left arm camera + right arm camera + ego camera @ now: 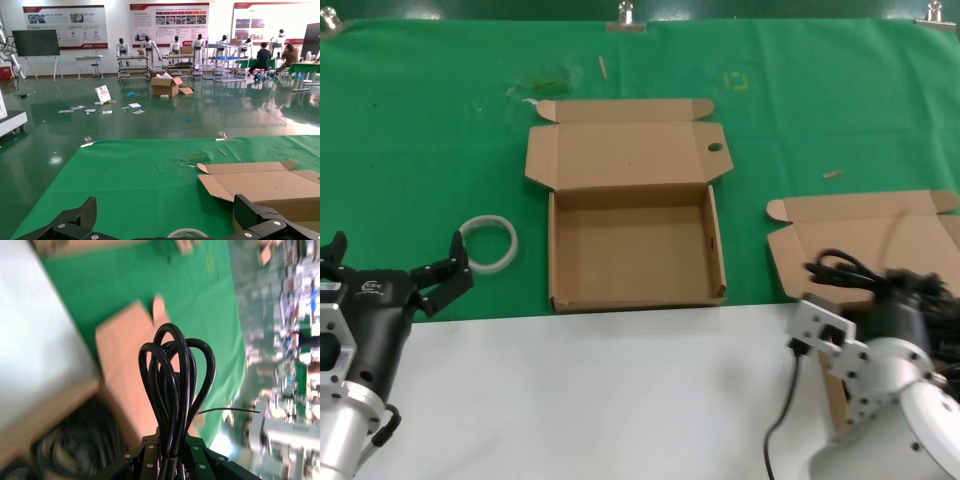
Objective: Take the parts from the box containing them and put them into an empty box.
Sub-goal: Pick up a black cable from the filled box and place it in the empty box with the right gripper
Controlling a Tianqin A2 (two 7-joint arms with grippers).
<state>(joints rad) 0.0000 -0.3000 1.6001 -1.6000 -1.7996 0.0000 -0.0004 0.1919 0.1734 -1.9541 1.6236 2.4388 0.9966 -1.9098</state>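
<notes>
My right gripper (170,460) is clenched on a cord (172,390), low down at the full box (880,240) for carrying left to the empty box (635,245). Left gripper (395,275) waits open beside it.

Black left pincer (395,262), silver screw-studded right arm (880,380).
</notes>
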